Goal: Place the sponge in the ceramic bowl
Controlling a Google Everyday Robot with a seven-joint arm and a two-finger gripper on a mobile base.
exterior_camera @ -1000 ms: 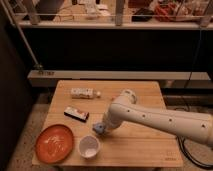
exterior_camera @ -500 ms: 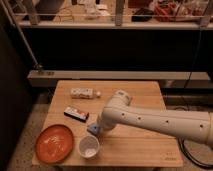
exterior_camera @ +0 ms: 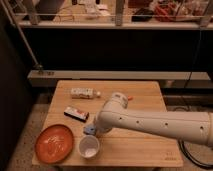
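Leftward drift marks this moment off from half a second ago in the camera view: my gripper [exterior_camera: 94, 128] has moved a little further toward the picture's left, and the sponge [exterior_camera: 88, 130] has come along with it. A second ago both sat further right again. My arm [exterior_camera: 150, 122] has swung the same way, its pale elbow now nearer the middle of the wooden table [exterior_camera: 142, 150]. The other things lie where they lay before.

My gripper is low over the table, mostly hidden behind my own forearm. The sponge shows as a small blue block right at its tip, on the side away from my arm, and looks to be touching it. Whether I have it clamped or only rest against it, I cannot tell.

The ceramic bowl [exterior_camera: 54, 143] sits beyond the sponge, further from my gripper and nearer the table's front corner, apart from both. The white cup [exterior_camera: 89, 146] stands just in front of my gripper, between it and the table's front edge. Behind my gripper lies the dark and white packet [exterior_camera: 76, 113], and further back the bottle [exterior_camera: 82, 93] on its side.
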